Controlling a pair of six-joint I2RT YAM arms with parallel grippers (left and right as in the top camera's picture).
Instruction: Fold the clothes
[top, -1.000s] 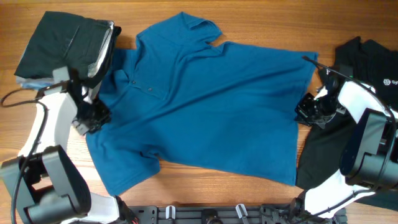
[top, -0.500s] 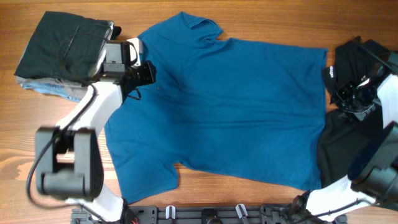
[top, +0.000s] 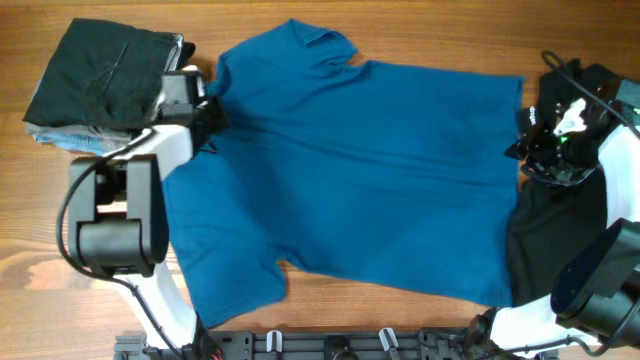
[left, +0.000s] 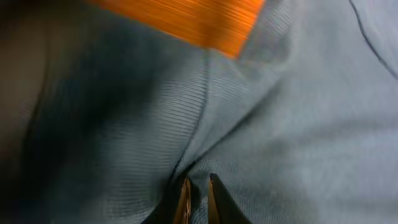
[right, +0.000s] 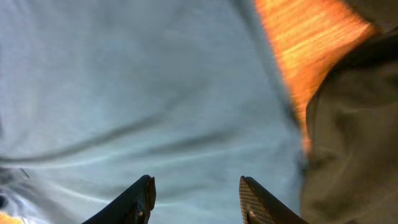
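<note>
While your left gripper (left: 198, 186) is pinching the newly flattened polo shirt (top: 370, 170) at ten o'clock, your right gripper (right: 196, 183) is standing spread at three o'clock, seemingly readying the fold.

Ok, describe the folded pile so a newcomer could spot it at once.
Start from the big blue polo shirt spread across the middle of the wooden table. Left of its collar, in the overhead view's top-left corner, sits the folded pile, black on top. Unlike the loose, rumpled black clothing at the right edge, it is squared off, with paler layers showing underneath.
</note>
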